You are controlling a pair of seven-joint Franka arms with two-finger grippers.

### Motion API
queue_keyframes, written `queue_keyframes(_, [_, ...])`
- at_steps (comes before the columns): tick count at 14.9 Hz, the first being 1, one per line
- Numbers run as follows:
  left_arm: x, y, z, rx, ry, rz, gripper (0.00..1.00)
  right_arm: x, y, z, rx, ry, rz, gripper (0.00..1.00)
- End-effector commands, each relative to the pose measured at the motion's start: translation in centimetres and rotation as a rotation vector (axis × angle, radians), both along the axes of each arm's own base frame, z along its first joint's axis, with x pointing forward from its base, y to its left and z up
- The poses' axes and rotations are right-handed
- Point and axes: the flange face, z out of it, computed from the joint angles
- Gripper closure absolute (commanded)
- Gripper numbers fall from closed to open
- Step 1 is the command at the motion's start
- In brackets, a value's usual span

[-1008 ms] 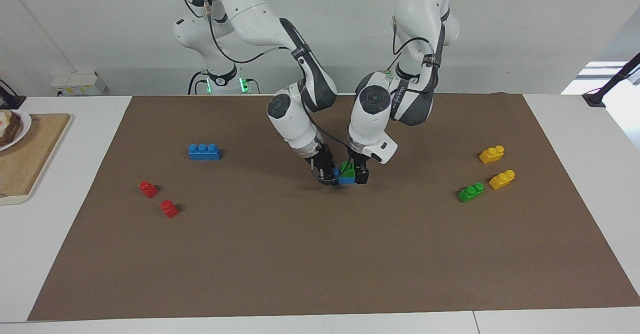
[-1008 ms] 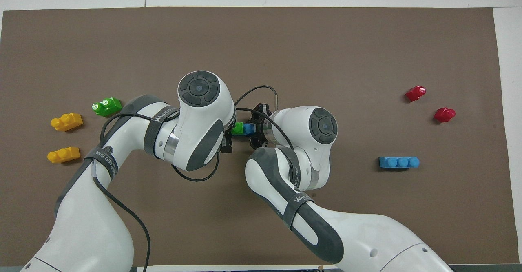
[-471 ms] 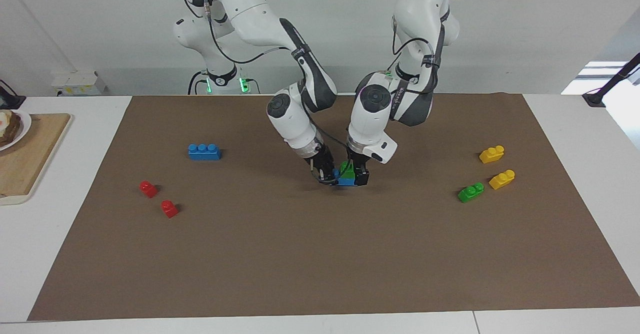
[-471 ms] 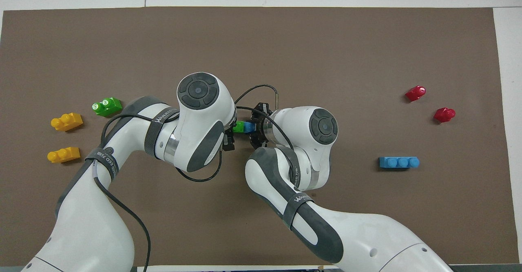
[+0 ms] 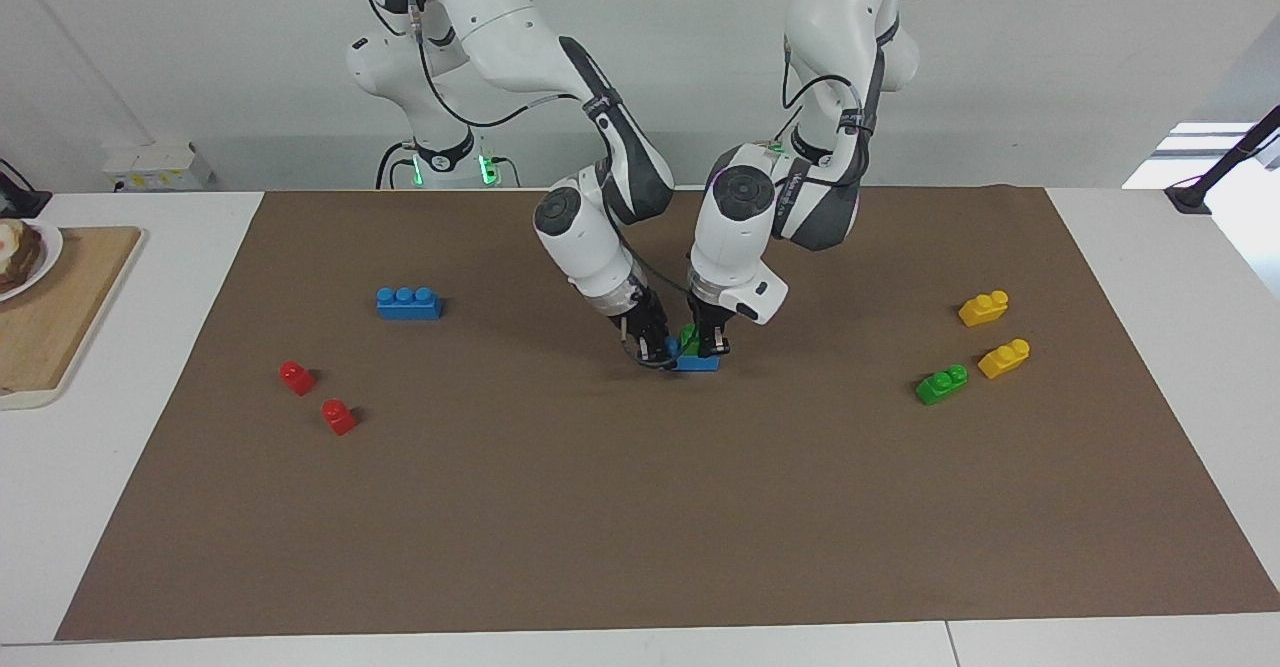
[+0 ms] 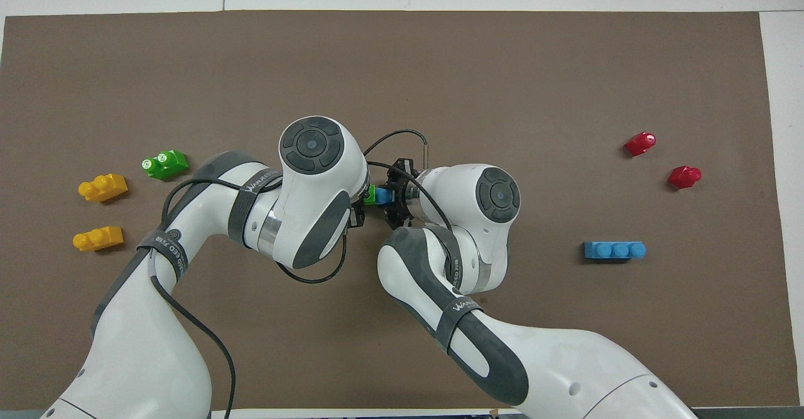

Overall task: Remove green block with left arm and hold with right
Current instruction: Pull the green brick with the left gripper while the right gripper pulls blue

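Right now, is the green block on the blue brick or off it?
On it: the green block sits atop the blue brick, between both grippers.

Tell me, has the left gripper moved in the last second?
Yes. The left gripper has shifted slightly toward the right arm's end, over the blue brick, and is closing on the green block.

A: Any readable text?
B: Only a brand, starting "WAN", printed on a grey strap (image 6: 460, 306) wrapped around the right arm, at 5 o'clock in the overhead view.
A: Left arm?
B: Similar strap (image 6: 257, 179) at 9 o'clock of centre; same lettering, partly legible. Nothing else readable.
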Motion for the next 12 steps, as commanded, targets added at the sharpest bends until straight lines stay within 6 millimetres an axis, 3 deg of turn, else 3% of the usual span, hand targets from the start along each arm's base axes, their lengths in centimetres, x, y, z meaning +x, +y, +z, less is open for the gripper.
queue_keyframes(1, [-0.6, 0.2, 0.2, 0.0, -0.012, 0.029, 1.0, 0.3, 0.2, -0.1, 0.016, -0.018, -0.016, 1.0])
queue_keyframes(7, [-0.9, 2.5, 5.7, -0.035, -0.067, 0.026, 1.0, 0.5, 0.2, 0.0, 0.017, -0.036, -0.025, 1.0])
queue_keyframes(10, [-0.7, 6.2, 9.2, -0.029, -0.064, -0.005, 1.0, 1.5, 0.1, 2.1, 0.039, -0.06, -0.017, 1.0])
queue_keyframes(12, [-1.5, 9.8, 11.9, -0.011, -0.026, -0.11, 1.0, 2.9, -2.0, 3.9, 0.045, -0.08, 0.02, 1.0])
